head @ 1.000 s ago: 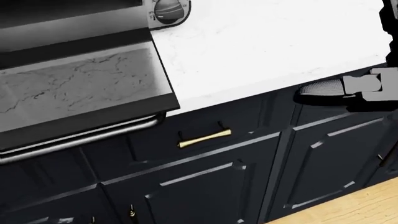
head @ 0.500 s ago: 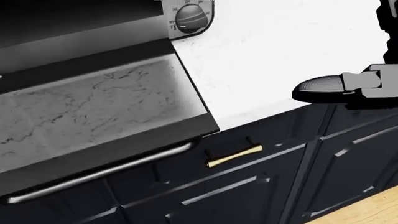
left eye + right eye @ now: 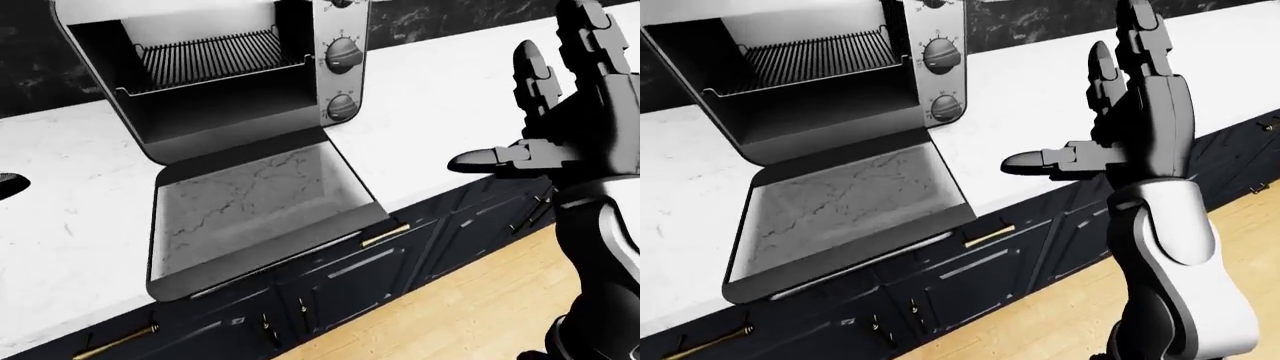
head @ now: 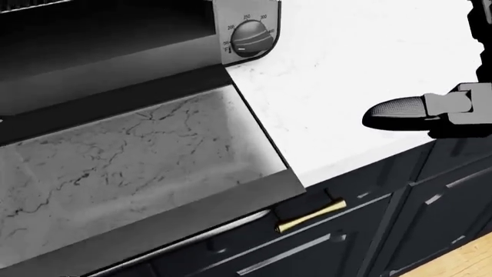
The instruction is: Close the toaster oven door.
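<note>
The door (image 3: 255, 214) is found dropped flat over the bench (image 3: 440, 82) edge – rigid, hinged, glass-paned, judged best lifted by its bar handle (image 3: 275, 264) – while the right robot hand (image 3: 1110, 127) is held released, well apart.

- Toaster oven (image 3: 210, 71) at upper left of left-eye view, on white counter; silver casing, dark cavity, wire rack (image 3: 205, 56) inside
- Door (image 3: 255, 206) fully open, dropped flat, hinged along cavity's lower edge; glass pane mirrors marble veining; dark frame; far edge overhangs counter lip above dark cabinets
- Handle bar (image 3: 275, 262) silver, along door's outer edge
- Three round knobs (image 3: 343, 54) stacked on right panel
</note>
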Robot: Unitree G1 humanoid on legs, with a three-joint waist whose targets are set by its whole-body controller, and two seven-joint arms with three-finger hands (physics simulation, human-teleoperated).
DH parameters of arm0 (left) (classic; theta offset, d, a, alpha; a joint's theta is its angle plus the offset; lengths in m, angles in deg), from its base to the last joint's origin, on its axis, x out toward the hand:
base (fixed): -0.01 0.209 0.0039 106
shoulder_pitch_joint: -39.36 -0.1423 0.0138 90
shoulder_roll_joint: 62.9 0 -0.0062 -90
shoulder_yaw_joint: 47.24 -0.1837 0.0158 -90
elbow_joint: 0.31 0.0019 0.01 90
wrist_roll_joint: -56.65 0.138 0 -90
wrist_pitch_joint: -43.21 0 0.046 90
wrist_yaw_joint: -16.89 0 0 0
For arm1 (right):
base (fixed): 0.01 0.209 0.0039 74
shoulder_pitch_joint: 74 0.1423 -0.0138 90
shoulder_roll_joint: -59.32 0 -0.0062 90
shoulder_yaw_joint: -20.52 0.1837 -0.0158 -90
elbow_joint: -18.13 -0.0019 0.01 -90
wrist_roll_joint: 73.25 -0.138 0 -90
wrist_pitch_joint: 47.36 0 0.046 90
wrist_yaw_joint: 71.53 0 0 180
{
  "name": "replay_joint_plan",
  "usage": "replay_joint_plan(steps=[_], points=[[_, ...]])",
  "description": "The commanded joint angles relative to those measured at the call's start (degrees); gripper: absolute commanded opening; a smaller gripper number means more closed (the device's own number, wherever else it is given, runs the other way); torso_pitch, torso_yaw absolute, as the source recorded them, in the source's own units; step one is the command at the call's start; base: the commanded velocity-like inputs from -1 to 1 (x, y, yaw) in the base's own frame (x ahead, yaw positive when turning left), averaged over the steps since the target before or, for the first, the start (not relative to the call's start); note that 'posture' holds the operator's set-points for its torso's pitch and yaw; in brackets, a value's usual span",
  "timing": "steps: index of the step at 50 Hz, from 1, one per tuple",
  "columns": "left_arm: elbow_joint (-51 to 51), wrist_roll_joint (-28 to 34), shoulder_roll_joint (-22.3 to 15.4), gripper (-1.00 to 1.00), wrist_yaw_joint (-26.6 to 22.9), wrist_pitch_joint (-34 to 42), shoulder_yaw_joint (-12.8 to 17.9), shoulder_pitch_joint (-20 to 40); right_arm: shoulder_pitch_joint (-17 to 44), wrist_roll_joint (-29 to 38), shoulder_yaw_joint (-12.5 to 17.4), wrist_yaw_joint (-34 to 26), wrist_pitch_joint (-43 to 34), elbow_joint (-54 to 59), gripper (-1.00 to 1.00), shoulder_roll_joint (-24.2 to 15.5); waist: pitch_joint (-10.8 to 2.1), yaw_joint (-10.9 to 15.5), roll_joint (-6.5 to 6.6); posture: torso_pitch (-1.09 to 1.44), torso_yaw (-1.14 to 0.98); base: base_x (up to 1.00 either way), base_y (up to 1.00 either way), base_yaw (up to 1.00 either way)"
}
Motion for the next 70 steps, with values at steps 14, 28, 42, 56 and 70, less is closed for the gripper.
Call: replay_joint_plan(steps=[14,28,42,56,70], points=[[-1.41,-0.15,-1.70,1.00,0.28,-1.03,1.05,0.89,1.68,-0.52,0.30,-0.06,0.90,-0.84,1.00,-0.76,-0.73,0.82,-2.68,0.00,0.00,0.09,0.13,0.00],[-1.11,-0.11,-2.00,1.00,0.26,-1.22,1.10,0.99,1.89,2.11,0.18,-0.50,2.63,1.09,1.00,-0.99,-0.20,-0.13,0.98,0.00,0.00,0.07,0.01,0.00],[-1.23,0.07,-1.89,1.00,0.03,-1.40,1.22,0.84,1.67,-3.94,1.35,7.48,0.69,5.35,1.00,-1.33,-0.93,0.55,-1.22,0.00,0.00,0.00,0.00,0.00],[-1.15,0.02,-2.10,1.00,0.00,-1.33,1.44,0.85,2.13,-6.85,2.89,9.52,1.44,5.20,1.00,-2.16,-0.81,1.70,-0.96,0.00,0.00,0.00,0.00,0.31],[-1.11,-0.22,-2.45,1.00,0.17,-1.09,1.44,1.07,3.24,-8.87,2.72,13.39,1.33,6.11,1.00,-3.74,0.06,2.58,-7.46,0.00,0.00,0.00,0.00,1.00]])
